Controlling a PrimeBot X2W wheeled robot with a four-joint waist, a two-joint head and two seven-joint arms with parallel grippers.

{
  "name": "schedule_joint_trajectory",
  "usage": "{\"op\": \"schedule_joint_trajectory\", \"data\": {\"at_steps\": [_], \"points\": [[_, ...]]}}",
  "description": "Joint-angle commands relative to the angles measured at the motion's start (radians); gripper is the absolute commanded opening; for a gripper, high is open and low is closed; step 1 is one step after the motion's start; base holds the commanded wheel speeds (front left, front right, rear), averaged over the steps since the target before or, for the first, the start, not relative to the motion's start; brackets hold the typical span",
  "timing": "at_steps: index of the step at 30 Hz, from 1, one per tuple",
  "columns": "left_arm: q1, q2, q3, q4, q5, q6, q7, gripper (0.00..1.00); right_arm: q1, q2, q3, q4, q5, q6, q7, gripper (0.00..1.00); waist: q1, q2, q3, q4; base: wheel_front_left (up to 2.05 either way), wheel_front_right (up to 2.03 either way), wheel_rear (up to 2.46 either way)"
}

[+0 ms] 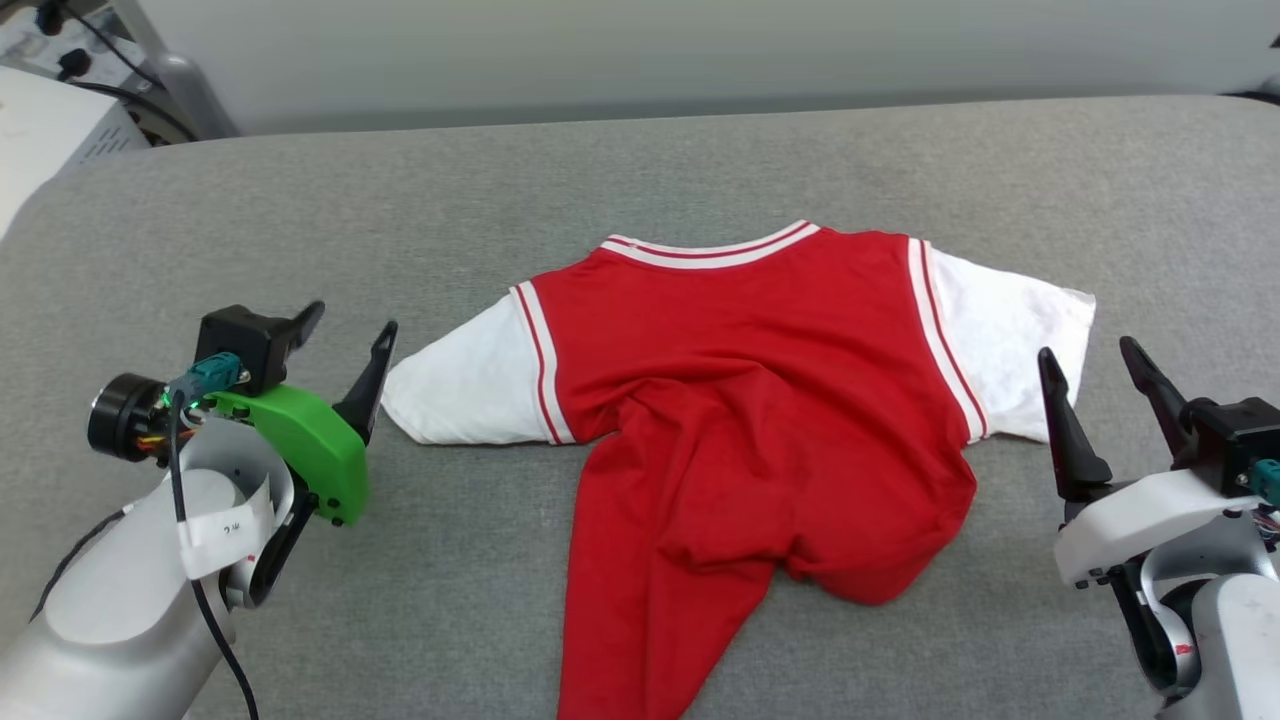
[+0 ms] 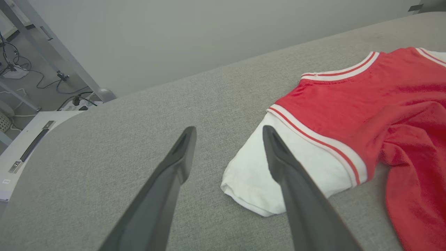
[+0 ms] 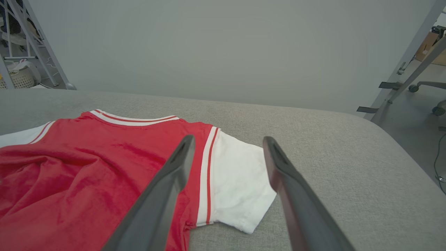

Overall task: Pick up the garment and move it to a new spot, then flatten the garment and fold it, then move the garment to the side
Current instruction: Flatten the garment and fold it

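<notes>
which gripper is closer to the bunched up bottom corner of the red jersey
Right. The right gripper, open, sits beside the white sleeve on the same side as that bunched corner; the left gripper is off the opposite sleeve, across the whole garment.

The grey surface [image 1: 640, 170] is viewed from the head camera, set high and aimed forward and down, so that most of the garment [image 1: 750, 380] is taken in. Each wrist view is taken low and close along that arm's fingers [image 2: 174, 167], the left toward one white sleeve [image 2: 251, 181], the right toward the other; the striped collar [image 1: 710, 250] is shared by all three.
</notes>
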Motion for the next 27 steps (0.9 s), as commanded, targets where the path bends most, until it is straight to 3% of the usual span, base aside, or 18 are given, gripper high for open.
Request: {"op": "schedule_joint_trajectory", "data": {"at_steps": [1, 8, 11, 13, 16, 20, 24, 27], "points": [[0.015, 0.003, 0.012, -0.019, 0.022, 0.015, -0.039, 1.00, 0.018, -0.007, -0.006, -0.012, 0.000, -0.001, 0.005, 1.00, 0.0001, 0.0120, -0.022, 0.026, 0.00, 0.00, 0.00], [0.136, 0.009, 0.081, -0.185, 0.102, 0.129, -0.141, 1.00, 0.053, 0.003, -0.042, -0.057, 0.002, -0.001, 0.009, 1.00, 0.0001, 0.0120, -0.058, 0.068, 0.00, 0.00, 0.00], [0.238, -0.044, 0.187, -0.314, 0.125, 0.184, -0.143, 1.00, 0.077, 0.016, -0.054, -0.067, 0.000, -0.001, 0.008, 1.00, 0.0001, 0.0120, -0.066, 0.085, 0.00, 0.00, 0.00], [0.313, -0.091, 0.256, -0.392, 0.144, 0.196, -0.143, 1.00, 0.090, 0.022, -0.063, -0.073, 0.000, -0.001, 0.008, 1.00, 0.0001, 0.0120, -0.065, 0.095, 0.00, 0.00, 0.00], [0.402, -0.164, 0.346, -0.474, 0.151, 0.169, -0.143, 1.00, 0.102, 0.020, -0.076, -0.086, 0.001, -0.001, 0.019, 1.00, 0.0001, 0.0120, -0.053, 0.113, 0.00, 0.00, 0.00], [0.453, -0.219, 0.397, -0.503, 0.183, 0.080, -0.143, 1.00, 0.088, -0.017, -0.085, -0.111, 0.016, -0.001, 0.088, 1.00, 0.0001, 0.0120, -0.022, 0.141, 0.00, 0.00, 0.00], [0.446, -0.257, 0.431, -0.493, 0.219, 0.026, -0.143, 1.00, 0.036, -0.101, -0.079, -0.133, 0.054, -0.001, 0.243, 1.00, 0.0001, 0.0120, 0.022, 0.166, 0.00, 0.00, 0.00], [0.439, -0.273, 0.454, -0.482, 0.248, -0.003, -0.143, 1.00, -0.043, -0.168, -0.108, -0.118, 0.106, -0.001, 0.432, 1.00, 0.0001, 0.0120, 0.067, 0.176, 0.00, 0.00, 0.00]]}}
